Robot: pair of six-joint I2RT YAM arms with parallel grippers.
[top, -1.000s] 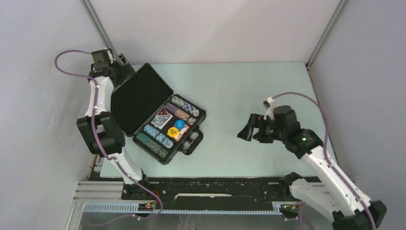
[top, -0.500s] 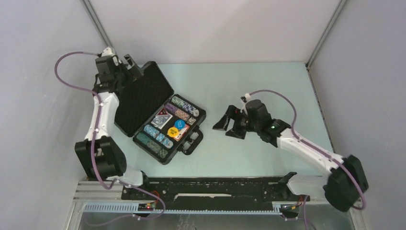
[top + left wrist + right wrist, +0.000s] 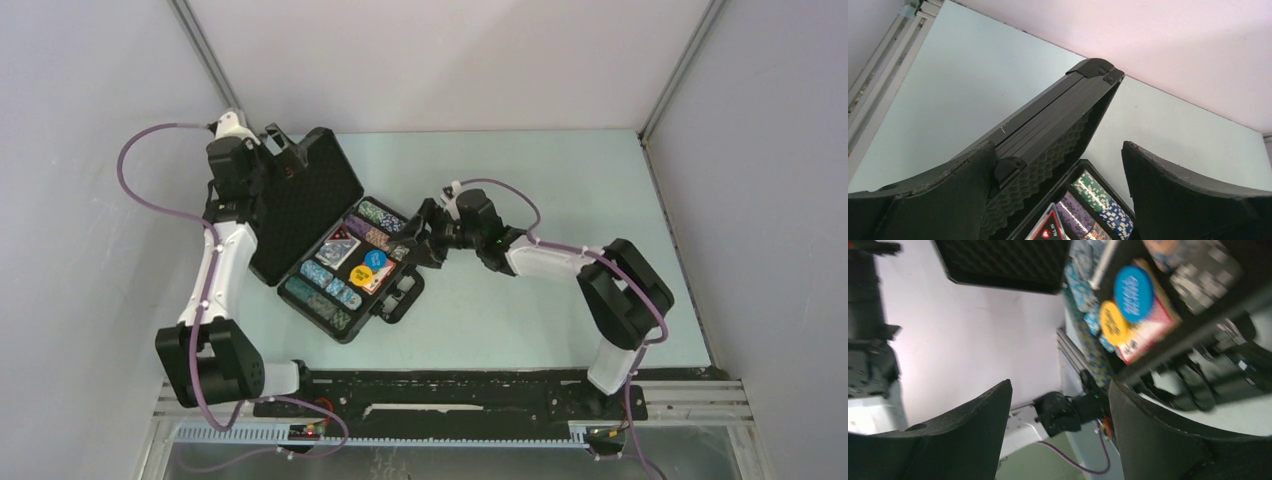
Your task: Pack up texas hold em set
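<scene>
Briefcase: a small black hard case, lying open on the left half of the bench and turned at an angle to its edges.
Lid: raised on its hinge along the case's left side, foam lining facing the tray. In the left wrist view the lid stands tilted, its rim running up and away.
Tray contents: rows of poker chips along the far side and more along the near side. Between them lie a blue disc and a yellow disc, both resting on a red card deck. A triangular marker sits just beside them towards the lid.
Handle: on the tray's right-hand long side, lying on the bench.
Left claw: at the lid's far upper corner. Its fingers are spread wide, and the lid's rim runs between them, close against the left-hand one. It is not pinching anything.
Right claw: reaches across, well above the bench, to the tray's far right corner, just beside the chips. Its fingers are spread with nothing between them.
Right wrist view: blurred, with the two discs and the deck ahead of the claw and the lid's foam beyond.
</scene>
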